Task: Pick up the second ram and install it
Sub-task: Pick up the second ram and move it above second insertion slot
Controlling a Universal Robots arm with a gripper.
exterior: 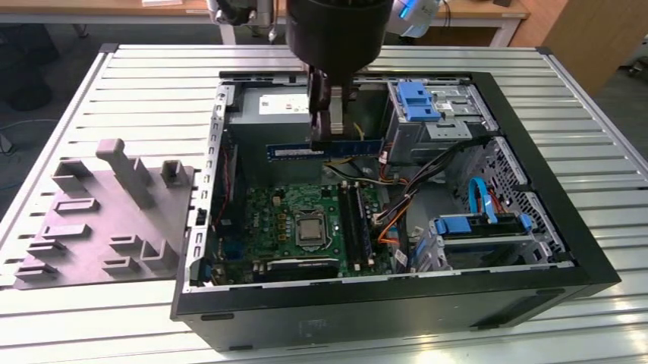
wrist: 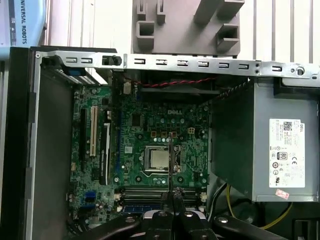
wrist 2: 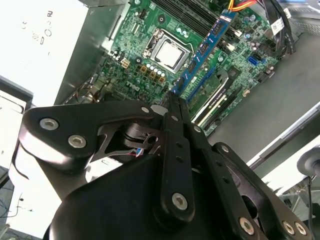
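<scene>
The second ram [exterior: 291, 152], a thin blue stick with a white label, hangs level above the open computer case, over the far part of the motherboard [exterior: 273, 216]. My gripper [exterior: 329, 142] is shut on its middle, and the stick pokes out to both sides of the fingers. In the second wrist view the ram [wrist 2: 202, 50] runs out from my gripper [wrist 2: 172, 97] over the board. In the first wrist view the ram [wrist: 170, 160] appears edge-on above the processor, rising from my gripper [wrist: 171, 197]. The black slot rails [exterior: 353, 220] lie below, beside the processor [exterior: 306, 229].
The black case wall [exterior: 405, 303] rings the board. A grey power supply [exterior: 284, 106] sits at the far end, and drive cages with blue clips [exterior: 420, 102] and orange cables [exterior: 390, 224] fill the exterior view's right. A grey moulded fixture [exterior: 102, 220] lies outside the case.
</scene>
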